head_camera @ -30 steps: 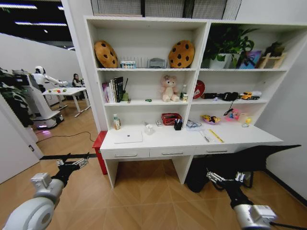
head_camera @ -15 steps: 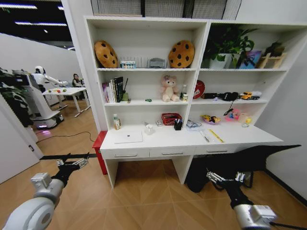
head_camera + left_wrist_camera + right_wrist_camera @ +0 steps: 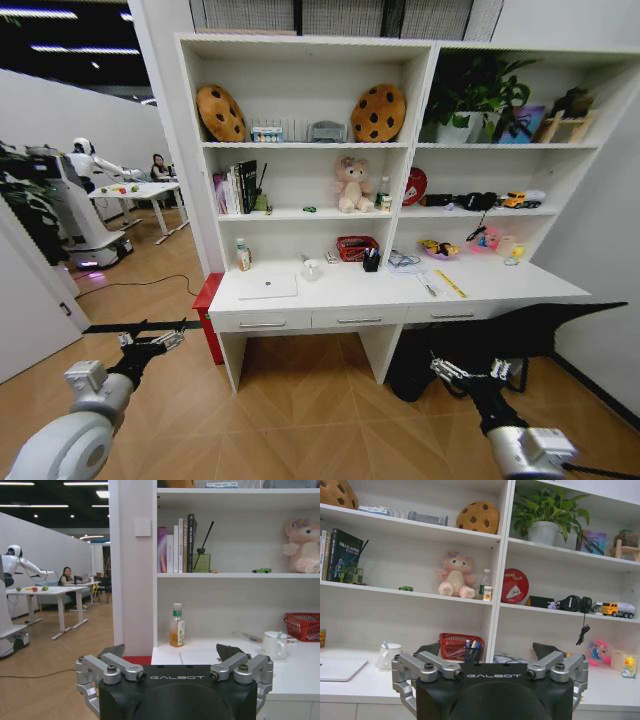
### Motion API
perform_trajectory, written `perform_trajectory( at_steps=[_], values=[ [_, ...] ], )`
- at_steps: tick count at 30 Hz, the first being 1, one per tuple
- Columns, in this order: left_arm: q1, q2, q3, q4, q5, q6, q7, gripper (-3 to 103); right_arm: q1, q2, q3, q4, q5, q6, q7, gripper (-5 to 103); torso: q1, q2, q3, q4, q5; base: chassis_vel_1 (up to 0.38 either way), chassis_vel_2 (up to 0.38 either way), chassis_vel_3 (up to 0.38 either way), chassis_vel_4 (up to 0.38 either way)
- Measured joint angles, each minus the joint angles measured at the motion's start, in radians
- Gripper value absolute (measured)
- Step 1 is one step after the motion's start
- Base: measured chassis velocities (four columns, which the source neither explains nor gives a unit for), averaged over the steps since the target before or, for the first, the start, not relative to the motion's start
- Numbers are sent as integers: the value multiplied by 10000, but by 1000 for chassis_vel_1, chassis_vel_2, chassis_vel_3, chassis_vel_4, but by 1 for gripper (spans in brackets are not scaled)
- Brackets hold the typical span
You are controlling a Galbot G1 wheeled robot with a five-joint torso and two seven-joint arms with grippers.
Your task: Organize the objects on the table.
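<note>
Both grippers open and empty, well short of the desk.

Your left gripper point(image 3: 150, 342) and right gripper point(image 3: 470, 374) are held higher than the desk top, jaws spread. The desk point(image 3: 520, 285) lies ahead and below them, long axis across your view. The laptop point(image 3: 267, 286), flat and silver, and the white mug point(image 3: 311, 269) lie nearer your left arm; the yellow ruler point(image 3: 451, 284), angled away, nearer your right.

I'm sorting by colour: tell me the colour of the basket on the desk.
Red. The basket shows best in the right wrist view, behind the pens.
</note>
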State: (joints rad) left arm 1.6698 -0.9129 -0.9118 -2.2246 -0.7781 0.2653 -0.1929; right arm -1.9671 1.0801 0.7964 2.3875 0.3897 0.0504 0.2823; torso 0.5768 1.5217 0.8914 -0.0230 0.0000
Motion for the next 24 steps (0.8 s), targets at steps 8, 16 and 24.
perform_trajectory(
  at_steps=[8, 16, 24],
  values=[
    [0, 0, 0, 0, 0, 0, 0, 100, 0, 0, 0, 0, 0, 0, 0, 100, 0, 0, 0, 0, 0, 0, 0, 0, 0],
    [0, 0, 0, 0, 0, 0, 0, 100, 0, 0, 0, 0, 0, 0, 0, 100, 0, 0, 0, 0, 0, 0, 0, 0, 0],
    [0, 0, 0, 0, 0, 0, 0, 100, 0, 0, 0, 0, 0, 0, 0, 100, 0, 0, 0, 0, 0, 0, 0, 0, 0]
  ],
)
